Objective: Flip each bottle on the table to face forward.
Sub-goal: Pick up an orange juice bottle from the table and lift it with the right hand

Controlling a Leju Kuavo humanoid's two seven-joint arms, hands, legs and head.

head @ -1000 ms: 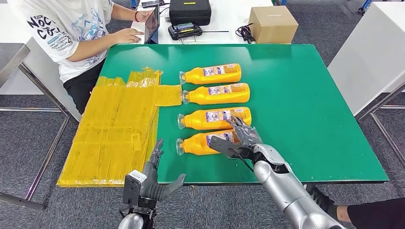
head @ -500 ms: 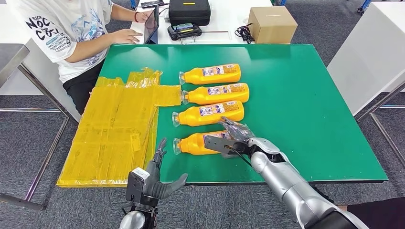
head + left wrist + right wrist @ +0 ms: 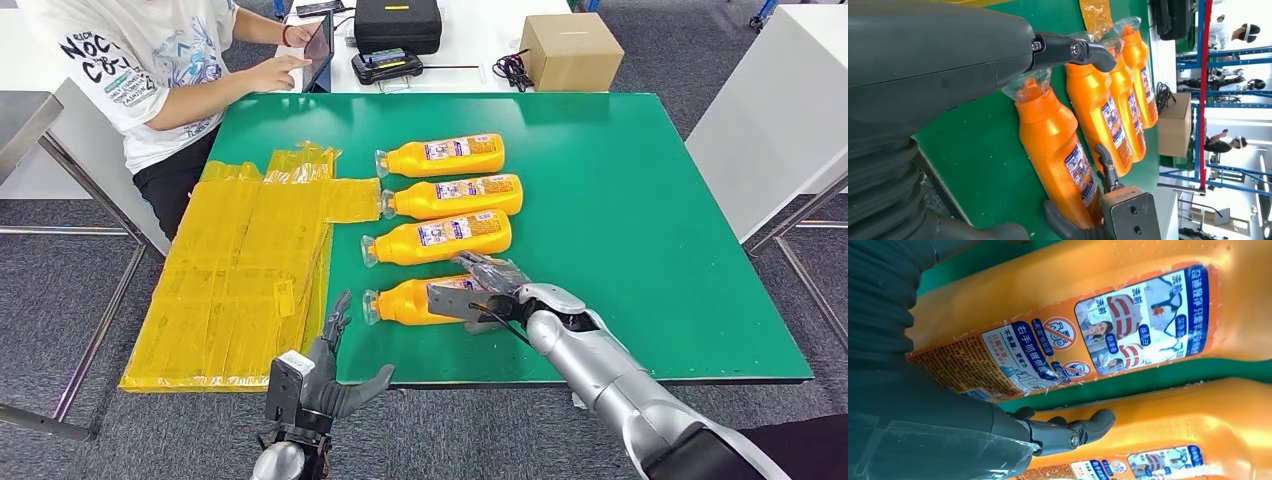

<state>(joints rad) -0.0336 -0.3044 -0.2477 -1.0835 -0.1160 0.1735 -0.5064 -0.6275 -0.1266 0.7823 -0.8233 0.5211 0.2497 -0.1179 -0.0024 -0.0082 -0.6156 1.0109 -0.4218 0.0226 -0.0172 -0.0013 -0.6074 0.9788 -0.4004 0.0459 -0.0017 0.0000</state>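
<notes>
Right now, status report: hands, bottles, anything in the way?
Right hand on nearest bottle, fingers over its label end. Left hand open above table edge. Four bottles lying flat. Third bottle close alongside.

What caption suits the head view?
Right hand open over the nearest of four orange bottles on a green table.

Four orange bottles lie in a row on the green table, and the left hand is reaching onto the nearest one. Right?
Not quite: it is the right hand on the nearest bottle, as the head view shows. The left hand hovers over the green table edge. Four bottles is correct.
</notes>
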